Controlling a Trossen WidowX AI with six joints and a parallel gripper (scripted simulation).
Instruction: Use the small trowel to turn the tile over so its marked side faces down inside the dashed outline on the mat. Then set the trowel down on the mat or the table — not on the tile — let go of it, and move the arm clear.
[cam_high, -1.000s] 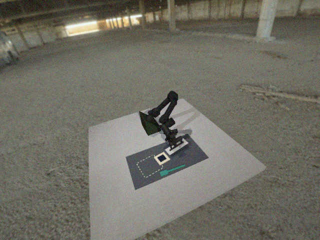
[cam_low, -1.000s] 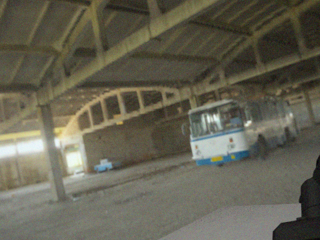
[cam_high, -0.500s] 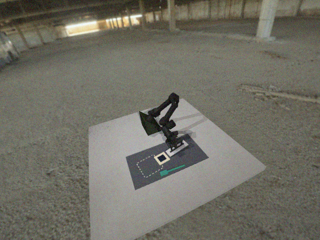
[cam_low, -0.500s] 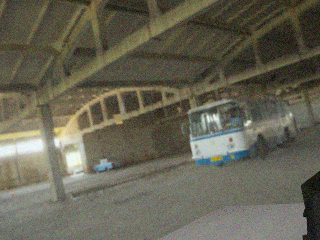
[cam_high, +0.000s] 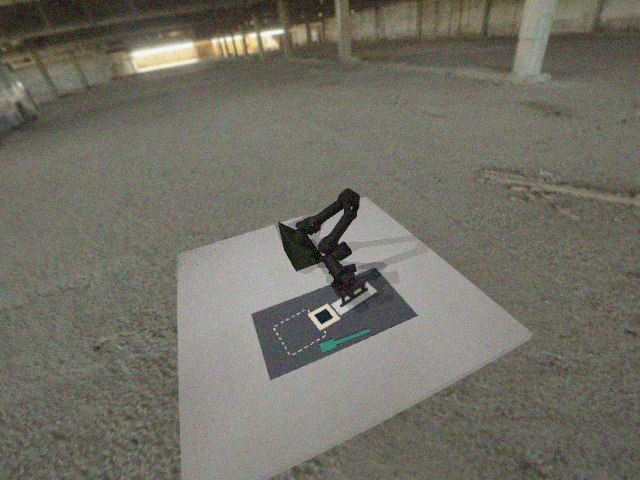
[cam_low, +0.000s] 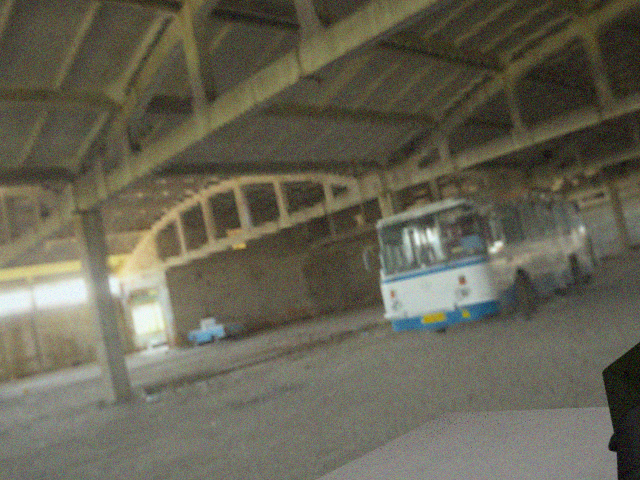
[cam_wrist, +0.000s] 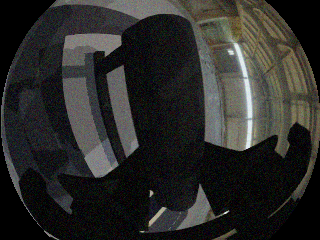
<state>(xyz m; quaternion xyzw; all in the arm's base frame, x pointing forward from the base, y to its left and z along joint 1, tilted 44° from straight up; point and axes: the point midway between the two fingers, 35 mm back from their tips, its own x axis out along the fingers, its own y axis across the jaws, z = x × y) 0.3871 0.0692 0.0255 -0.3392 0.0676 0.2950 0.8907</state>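
Observation:
The cream tile (cam_high: 324, 315) lies on the dark mat (cam_high: 395, 305) with a dark square facing up, mostly outside the dashed outline (cam_high: 292, 354) and at its right edge. My gripper (cam_high: 353, 296) is shut on the trowel's dark handle. The trowel (cam_high: 370, 291) (cam_wrist: 80, 112) has a wide pale blade, held low over the mat, roughly flat. Its front end is at or very near the tile's right edge; whether they touch I cannot tell. The fingertips are hard to make out in the dark wrist view.
A teal spatula-shaped tool (cam_high: 350, 338) lies on the mat, in front of the tile and trowel. The pale table (cam_high: 227, 403) (cam_low: 496, 439) surrounds the mat. A dark angular panel (cam_high: 298, 250) stands beside the arm's base. The exterior view shows mostly the hall.

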